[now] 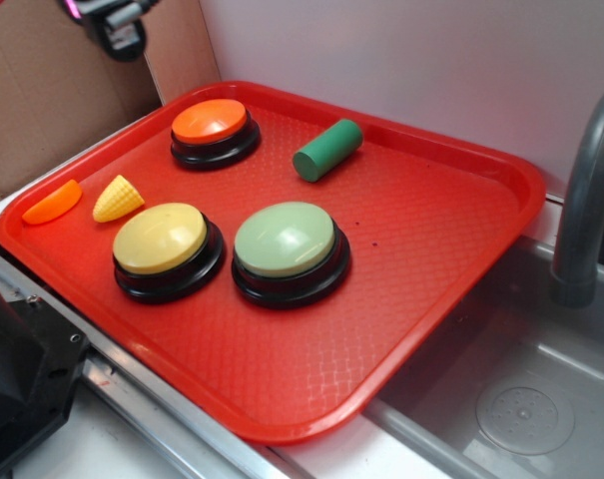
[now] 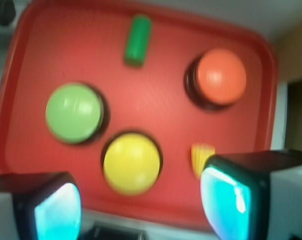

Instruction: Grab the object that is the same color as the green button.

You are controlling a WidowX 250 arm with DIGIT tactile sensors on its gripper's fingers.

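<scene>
Green cylinder: lying flat on red tray, far side, beyond green button. Gripper: held open, empty, high above. Risk: cylinder may be rolled away if nudged off-centre.

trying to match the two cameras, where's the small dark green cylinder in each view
Exterior: the small matte dark green cylinder lies near the red tray's far edge, right of the orange dome button.
Wrist: it lies top centre, left of that button.
Shared landmark: the pale green dome button.
</scene>
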